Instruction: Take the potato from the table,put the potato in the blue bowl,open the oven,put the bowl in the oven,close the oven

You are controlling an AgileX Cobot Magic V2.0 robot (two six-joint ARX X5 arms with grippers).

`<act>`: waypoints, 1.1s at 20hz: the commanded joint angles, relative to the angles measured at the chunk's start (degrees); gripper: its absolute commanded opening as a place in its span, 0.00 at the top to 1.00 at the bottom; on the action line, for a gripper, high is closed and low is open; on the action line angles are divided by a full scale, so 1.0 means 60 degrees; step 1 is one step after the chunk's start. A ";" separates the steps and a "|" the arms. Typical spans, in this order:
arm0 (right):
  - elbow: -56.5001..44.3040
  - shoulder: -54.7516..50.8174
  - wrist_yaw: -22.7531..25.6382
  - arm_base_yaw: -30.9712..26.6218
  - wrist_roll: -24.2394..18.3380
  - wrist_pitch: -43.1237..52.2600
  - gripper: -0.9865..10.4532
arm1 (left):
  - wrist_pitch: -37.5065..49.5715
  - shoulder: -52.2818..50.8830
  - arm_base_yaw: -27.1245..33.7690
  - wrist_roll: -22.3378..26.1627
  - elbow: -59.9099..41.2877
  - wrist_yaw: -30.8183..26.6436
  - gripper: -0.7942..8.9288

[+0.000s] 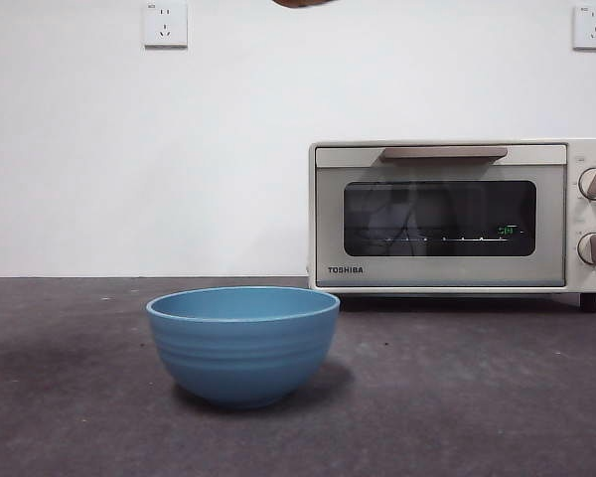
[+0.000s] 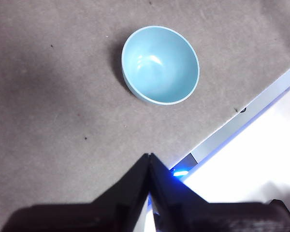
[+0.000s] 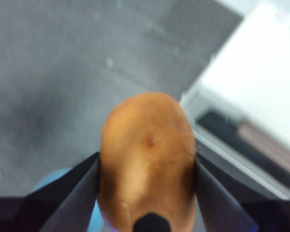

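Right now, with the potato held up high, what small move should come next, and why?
Probably lower the right hand toward the blue bowl: it grips the potato high above the table, a blue patch shows beneath it, and the bowl is empty.

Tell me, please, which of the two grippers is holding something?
The right gripper: its jaws clamp the potato high above the blue bowl. The left gripper is shut on nothing.

potato point(image 3: 147, 154): orange-brown, oval, small dark eye spot, clamped in right gripper point(image 3: 147, 166) high above table point(image 1: 477, 397); bowl point(image 1: 242, 343): blue, ridged, upright, empty, on table; oven point(image 1: 457, 214): cream TOSHIBA, door closed, behind bowl.
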 commanded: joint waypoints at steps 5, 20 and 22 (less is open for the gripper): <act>-0.3628 -0.1392 0.0142 0.0015 0.0087 -0.0138 0.92 | 0.0157 -0.0448 -0.0026 -0.0036 0.0000 -0.0441 0.92; -0.9621 -0.1759 -0.2991 0.0437 0.0831 0.6266 0.92 | 0.0124 -0.0852 -0.0026 -0.0069 0.0000 -0.0678 0.92; -0.9621 -0.1563 -0.3111 0.0463 0.0856 0.6258 0.91 | 0.0124 -0.0852 -0.0026 -0.0069 0.0000 -0.0641 0.92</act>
